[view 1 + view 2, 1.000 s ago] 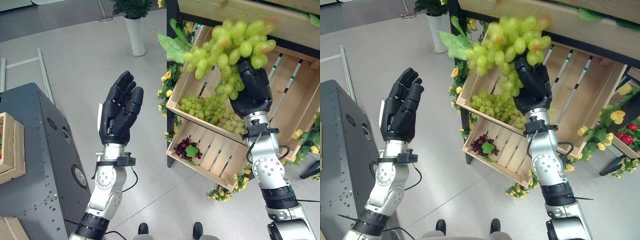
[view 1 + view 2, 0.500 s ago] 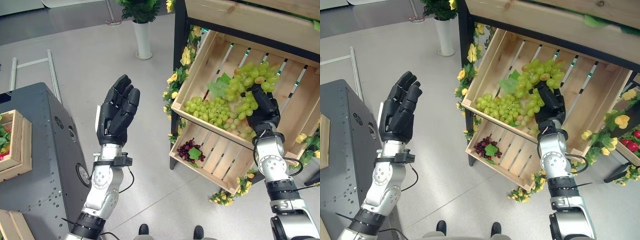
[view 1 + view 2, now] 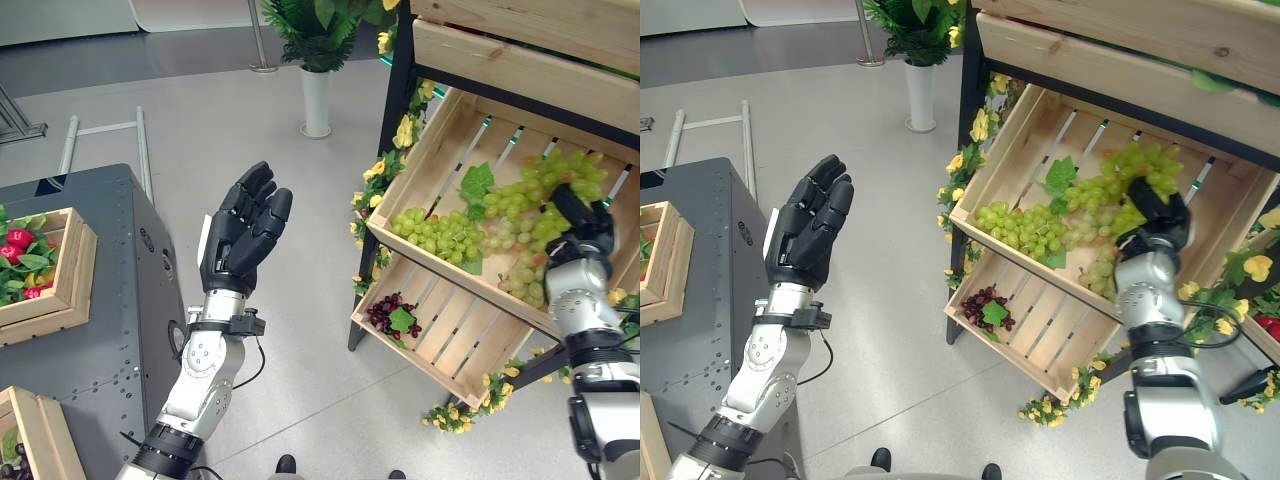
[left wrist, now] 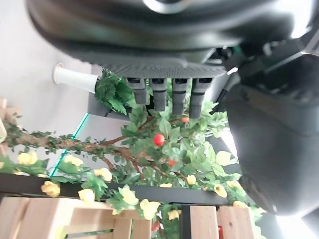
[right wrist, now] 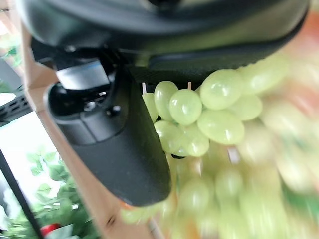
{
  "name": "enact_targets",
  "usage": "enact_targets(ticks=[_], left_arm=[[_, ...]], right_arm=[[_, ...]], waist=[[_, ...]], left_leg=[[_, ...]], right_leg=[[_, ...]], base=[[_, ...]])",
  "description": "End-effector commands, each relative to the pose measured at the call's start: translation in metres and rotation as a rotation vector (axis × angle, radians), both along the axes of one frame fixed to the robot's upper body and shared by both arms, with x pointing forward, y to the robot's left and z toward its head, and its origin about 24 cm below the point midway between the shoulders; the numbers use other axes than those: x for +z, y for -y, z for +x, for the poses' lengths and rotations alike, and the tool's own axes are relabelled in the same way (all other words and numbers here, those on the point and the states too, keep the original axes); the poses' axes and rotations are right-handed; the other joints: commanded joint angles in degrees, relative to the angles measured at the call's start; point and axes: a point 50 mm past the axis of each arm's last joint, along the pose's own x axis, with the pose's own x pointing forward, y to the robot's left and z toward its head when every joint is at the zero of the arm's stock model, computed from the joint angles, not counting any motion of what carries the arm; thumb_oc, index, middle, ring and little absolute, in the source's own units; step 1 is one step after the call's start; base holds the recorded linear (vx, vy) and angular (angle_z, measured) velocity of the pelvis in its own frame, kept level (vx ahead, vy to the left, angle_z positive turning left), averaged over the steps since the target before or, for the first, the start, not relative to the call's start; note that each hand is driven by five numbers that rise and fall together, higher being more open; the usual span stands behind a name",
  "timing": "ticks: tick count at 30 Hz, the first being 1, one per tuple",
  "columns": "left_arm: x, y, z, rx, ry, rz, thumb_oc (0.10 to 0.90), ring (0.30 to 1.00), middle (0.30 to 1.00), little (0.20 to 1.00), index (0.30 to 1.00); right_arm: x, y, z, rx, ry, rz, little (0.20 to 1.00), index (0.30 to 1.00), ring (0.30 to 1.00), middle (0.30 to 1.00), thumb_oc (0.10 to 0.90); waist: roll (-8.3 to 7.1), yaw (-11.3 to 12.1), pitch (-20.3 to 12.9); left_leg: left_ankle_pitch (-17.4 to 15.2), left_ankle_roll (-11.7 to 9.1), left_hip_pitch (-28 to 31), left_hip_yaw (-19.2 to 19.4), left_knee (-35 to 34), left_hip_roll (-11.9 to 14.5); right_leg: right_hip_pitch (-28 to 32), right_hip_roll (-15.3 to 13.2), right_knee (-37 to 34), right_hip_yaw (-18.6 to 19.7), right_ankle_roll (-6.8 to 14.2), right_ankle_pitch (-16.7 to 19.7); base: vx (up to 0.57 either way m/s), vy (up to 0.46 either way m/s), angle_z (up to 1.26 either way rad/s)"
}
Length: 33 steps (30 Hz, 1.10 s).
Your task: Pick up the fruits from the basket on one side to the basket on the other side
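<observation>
Gripping the green grapes [image 3: 1118,188] in the upper crate [image 3: 1012,160], the right robot hand [image 3: 1159,214] hides its fingers; left robot hand [image 3: 243,228] open.

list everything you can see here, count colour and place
green grape bunch: one, in right hand, over upper crate
green grapes: one pile, along upper crate's front edge
dark purple grapes: one bunch, lower crate
slanted wooden crates: two, on the stand, robot's right
small wooden crates: two, one holding red fruit and leaves, one dark grapes, on the dark grey cabinet, robot's left
potted plant: one, white pot, floor behind
left hand: open, raised, holds nothing
right hand: closed on the grape bunch
</observation>
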Motion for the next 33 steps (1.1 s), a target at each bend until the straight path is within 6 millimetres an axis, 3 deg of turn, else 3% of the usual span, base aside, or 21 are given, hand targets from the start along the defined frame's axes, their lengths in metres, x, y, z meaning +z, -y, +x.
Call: enact_targets(ticks=[1, 2, 6, 20, 23, 28, 33], left_arm=[[0.057, 0.017, 0.013, -0.07, 0.258, 0.032, 0.8, 0.9, 0.9, 0.9, 0.9], [0.059, 0.018, 0.014, -0.074, 0.263, 0.036, 0.8, 0.9, 0.9, 0.9, 0.9], [0.062, 0.018, 0.014, -0.074, 0.275, 0.038, 0.8, 0.9, 0.9, 0.9, 0.9], [0.071, 0.009, 0.011, -0.053, 0.299, 0.034, 0.8, 0.9, 0.9, 0.9, 0.9], [0.07, 0.008, 0.01, -0.049, 0.301, 0.03, 0.8, 0.9, 0.9, 0.9, 0.9], [0.069, 0.003, 0.005, -0.027, 0.31, 0.024, 0.8, 0.9, 0.9, 0.9, 0.9], [0.069, -0.002, 0.004, 0.002, 0.315, 0.019, 0.8, 0.9, 0.9, 0.9, 0.9]], right_arm=[[0.027, 0.039, -0.012, 0.003, -0.258, -0.423, 0.9, 0.9, 0.9, 0.9, 0.8], [0.039, 0.043, -0.012, 0.031, -0.348, -0.592, 0.9, 0.9, 0.9, 0.9, 0.8], [0.061, 0.042, -0.009, 0.086, -0.44, -0.815, 0.9, 0.9, 0.9, 0.9, 0.8], [0.111, -0.001, -0.003, 0.1, -0.199, -1.102, 0.9, 0.9, 0.9, 0.9, 0.8], [0.122, -0.012, -0.004, 0.085, -0.117, -1.125, 0.9, 0.9, 0.9, 0.9, 0.8], [0.134, -0.048, -0.013, 0.127, 0.101, -1.121, 0.9, 0.9, 0.9, 0.9, 0.8], [0.119, -0.079, -0.019, 0.342, 0.236, -0.977, 0.9, 0.9, 0.9, 0.9, 0.8]], waist=[[-1.63, -0.1, -2.3], [-1.94, -0.1, -2.2], [-2.32, -0.5, -1.8], [-2.43, -2.2, -1.5], [-2.32, -2.5, -1.5], [-1.88, -3.4, -1.3], [-1.6, -4.4, -1.2]], left_leg=[[-3.7, 0.4, -1.1, -2.1, 0.1, -0.1], [-3.7, 0.5, -1.1, -2.0, 0.1, -0.2], [-3.7, 0.6, -1.0, -1.6, 0.1, -0.3], [-4.1, 1.0, -0.3, -0.3, 0.1, -0.6], [-4.2, 1.1, -0.1, -0.1, 0.1, -0.6], [-4.6, 1.2, 0.2, 0.1, 0.1, -0.5], [-4.9, 1.1, 0.4, 0.8, 0.1, -0.4]], right_leg=[[1.1, -2.1, 0.3, -2.1, -0.4, -0.7], [1.0, -2.1, 0.3, -2.0, -0.4, -0.6], [0.9, -2.2, 0.3, -1.7, -0.1, -0.3], [0.6, -2.7, 0.4, -0.4, 0.8, 0.1], [0.6, -2.7, 0.5, 0.0, 0.8, 0.0], [0.6, -2.6, 0.6, 0.7, 0.8, -0.3], [0.4, -2.6, 0.7, 1.5, 0.8, -0.5]], base=[[-0.03, 0.005, -0.02], [-0.03, 0.006, -0.02], [-0.04, 0.02, 0.0], [-0.02, 0.019, -0.03], [0.0, 0.0, 0.0], [0.0, 0.0, 0.0], [0.0, 0.019, -0.05]])
